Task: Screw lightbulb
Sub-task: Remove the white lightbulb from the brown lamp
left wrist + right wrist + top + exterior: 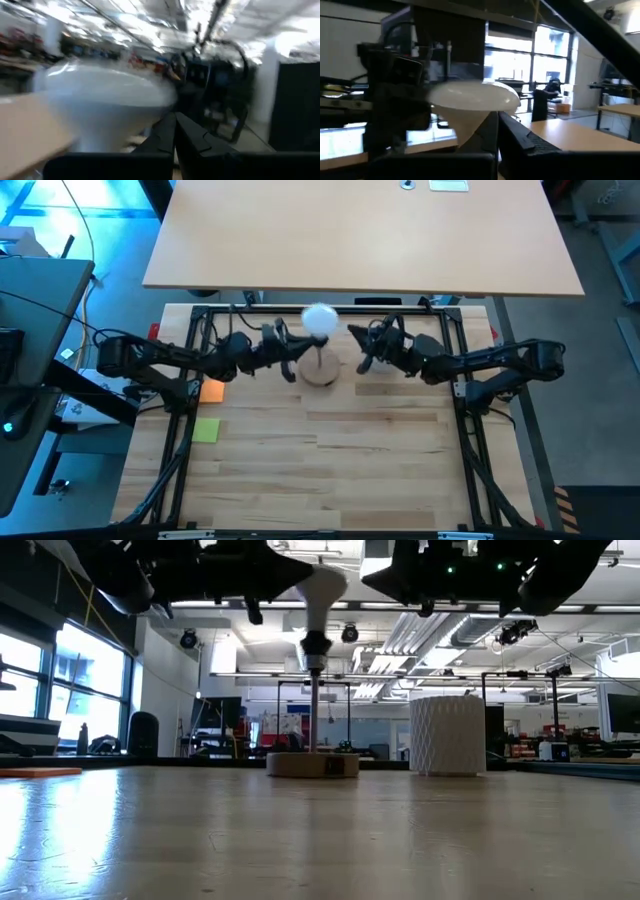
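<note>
The left gripper's dark fingers, pressed together with nothing between them, filled the foreground of the left wrist view, and the lightbulb loomed just beyond their tips. The lightbulb sat upright on the black socket stem of the round wooden disc, its globe level with both grippers. The left gripper hung just beside it on one side, the right gripper a little farther off on the other, likewise closed on nothing; neither gripped the bulb.

Under them lay a pale butcher-block tabletop, framed by black rails. Behind the grippers stood a lighter desk. Near the left arm's base lay an orange pad and a green sticky note. In the low view a white ribbed cup stood beyond the disc, right of the stem, and a workshop with windows, ceiling lights and shelving stretched behind.
</note>
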Robot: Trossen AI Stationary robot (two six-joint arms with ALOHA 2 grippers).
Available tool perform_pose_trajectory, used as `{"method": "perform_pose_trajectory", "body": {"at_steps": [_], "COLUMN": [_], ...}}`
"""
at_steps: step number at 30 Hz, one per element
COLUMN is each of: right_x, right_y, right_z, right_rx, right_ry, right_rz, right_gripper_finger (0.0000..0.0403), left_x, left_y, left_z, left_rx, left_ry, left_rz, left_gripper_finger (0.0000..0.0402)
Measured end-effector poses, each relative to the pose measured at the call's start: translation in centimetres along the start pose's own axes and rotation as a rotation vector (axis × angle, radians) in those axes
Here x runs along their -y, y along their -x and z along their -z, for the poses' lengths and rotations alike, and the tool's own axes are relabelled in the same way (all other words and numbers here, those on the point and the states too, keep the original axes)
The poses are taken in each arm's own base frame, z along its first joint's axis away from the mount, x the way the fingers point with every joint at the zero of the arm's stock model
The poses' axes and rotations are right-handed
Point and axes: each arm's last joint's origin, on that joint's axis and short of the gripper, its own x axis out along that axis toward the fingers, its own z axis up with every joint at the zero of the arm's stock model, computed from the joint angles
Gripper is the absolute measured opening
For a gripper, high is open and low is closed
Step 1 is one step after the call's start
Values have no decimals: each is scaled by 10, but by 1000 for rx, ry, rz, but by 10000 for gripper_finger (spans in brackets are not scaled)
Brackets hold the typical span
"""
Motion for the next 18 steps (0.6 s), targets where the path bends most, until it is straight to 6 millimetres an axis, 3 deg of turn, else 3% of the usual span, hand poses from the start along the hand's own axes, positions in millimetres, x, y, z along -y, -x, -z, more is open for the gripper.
{"method": "perform_pose_trajectory", "body": {"at_steps": [9, 15, 18], "right_x": [8, 0, 1], "right_y": [1, 2, 1], "right_z": [-5, -6, -4], "right_rx": [-12, 16, 12], "right_ry": [24, 23, -3], "right_rz": [65, -190, -215], "right_gripper_finger": [0, 0, 0], "left_x": [16, 11, 1], "left_y": [4, 18, 26], "left_z": [3, -9, -18], "left_rx": [-71, -179, -215], "left_ry": [0, -85, -138], "left_rz": [-43, -207, -312], "left_gripper_finger": [0, 0, 0]}}
